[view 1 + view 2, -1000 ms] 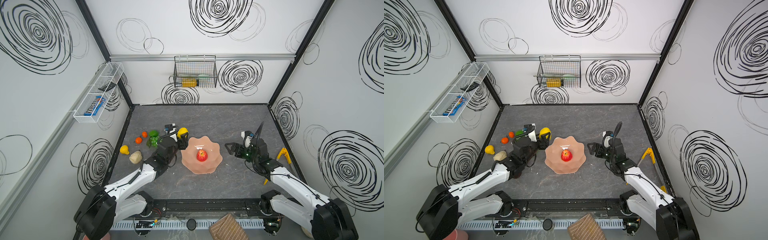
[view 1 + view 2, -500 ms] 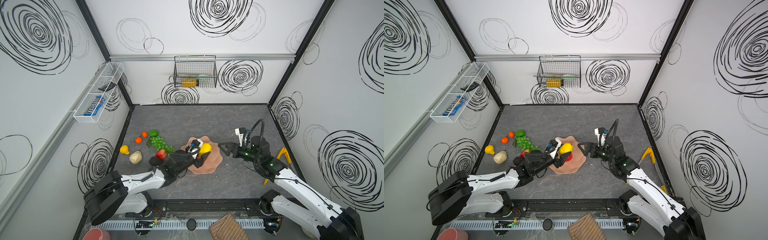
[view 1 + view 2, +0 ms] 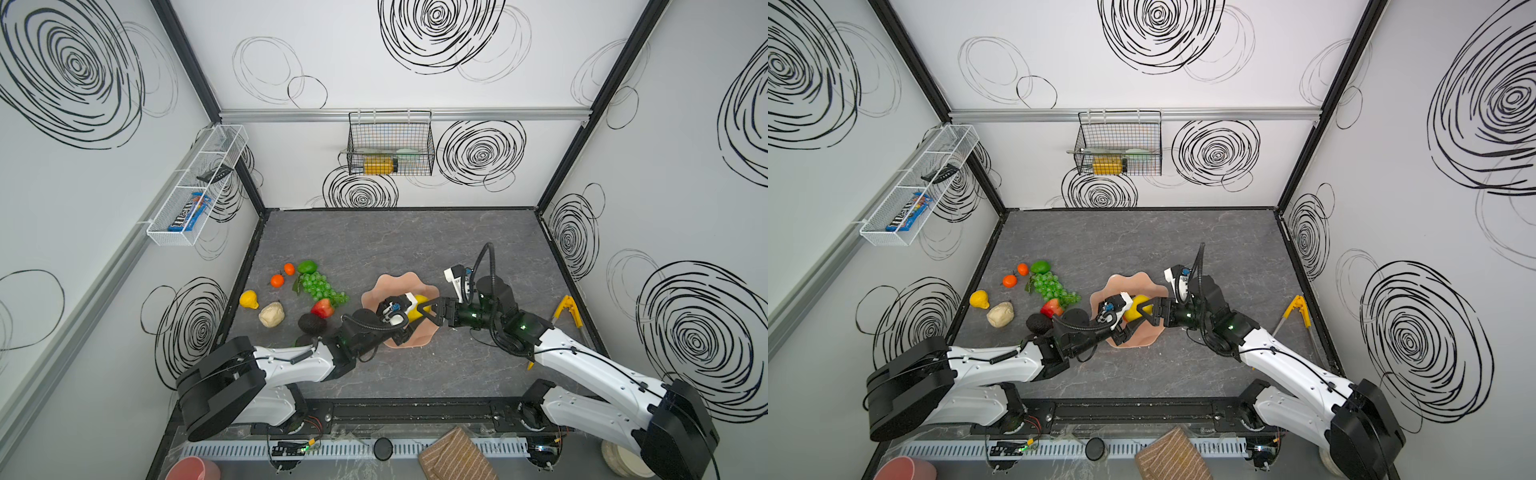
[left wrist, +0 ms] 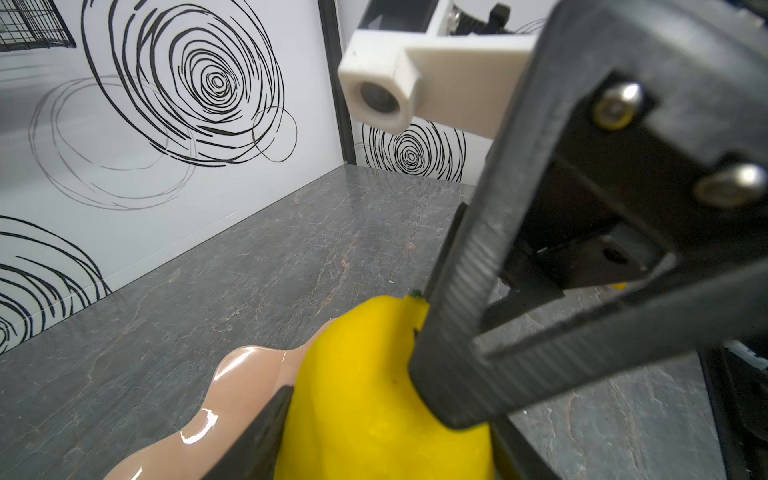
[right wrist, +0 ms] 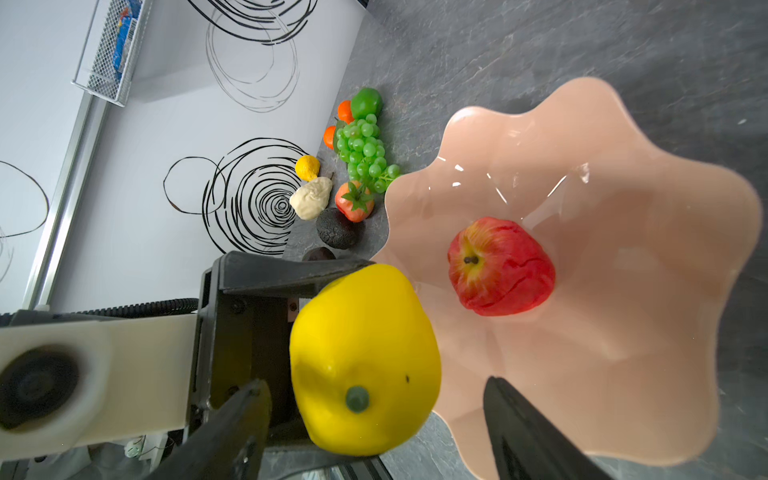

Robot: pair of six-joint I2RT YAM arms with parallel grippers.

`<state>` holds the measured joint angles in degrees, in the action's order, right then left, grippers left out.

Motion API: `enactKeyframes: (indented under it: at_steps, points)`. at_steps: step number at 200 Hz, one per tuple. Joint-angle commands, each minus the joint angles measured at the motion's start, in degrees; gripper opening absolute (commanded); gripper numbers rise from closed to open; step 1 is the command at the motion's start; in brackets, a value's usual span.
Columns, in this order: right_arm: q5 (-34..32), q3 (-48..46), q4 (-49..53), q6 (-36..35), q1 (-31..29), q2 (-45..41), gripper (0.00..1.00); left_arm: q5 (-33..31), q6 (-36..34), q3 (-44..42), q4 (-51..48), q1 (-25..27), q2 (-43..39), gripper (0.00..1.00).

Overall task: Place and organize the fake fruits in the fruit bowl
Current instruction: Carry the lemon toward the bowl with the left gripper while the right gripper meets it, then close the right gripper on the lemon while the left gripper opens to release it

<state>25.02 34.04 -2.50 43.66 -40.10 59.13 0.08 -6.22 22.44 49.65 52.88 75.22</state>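
Gripping a smooth yellow fruit [image 4: 357,395], the left gripper [image 5: 368,361] holds it over the scalloped peach fruit bowl [image 5: 582,95]. The right gripper [image 3: 424,313] stands open around the same fruit. The left wrist view shows one ribbed finger [image 4: 457,291] seemingly against its skin, while the right wrist view leaves a gap at the other finger [image 5: 532,436]. Only the right wrist view shows the red apple [image 5: 500,266] lying in the bowl; in both top views the grippers hide it. Only the top views show the yellow tongs [image 3: 567,309] by the right wall. Green grapes [image 3: 322,286], lime [image 3: 306,266], tomato [image 3: 322,308] and lemon [image 3: 248,299] lie on the table left of the bowl.
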Motion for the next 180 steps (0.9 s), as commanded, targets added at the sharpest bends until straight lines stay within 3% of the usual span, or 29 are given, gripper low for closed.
enactKeyframes:
  at_steps: [1, 134, 158, 180]
  points:
    - [1.9, 1.8, -2.2, -0.3, -1.1, 1.1, 0.81, 0.8, -2.1, -0.6, 4.8, 0.3, 0.3, 0.58]
    - [1.3, 2.5, -3.0, -1.6, -2.8, 2.8, 0.51, 4.5, -2.9, -1.6, 4.7, 1.6, -1.2, 0.64]
    - [0.1, 2.6, -2.6, -1.9, -2.8, 2.5, 0.5, 4.1, -2.8, -1.9, 4.8, 1.6, -2.0, 0.69]
    - [-2.3, 3.5, -0.4, -3.3, -2.7, 2.3, 0.49, 3.0, -2.8, -2.3, 3.6, 1.6, -3.6, 0.8]
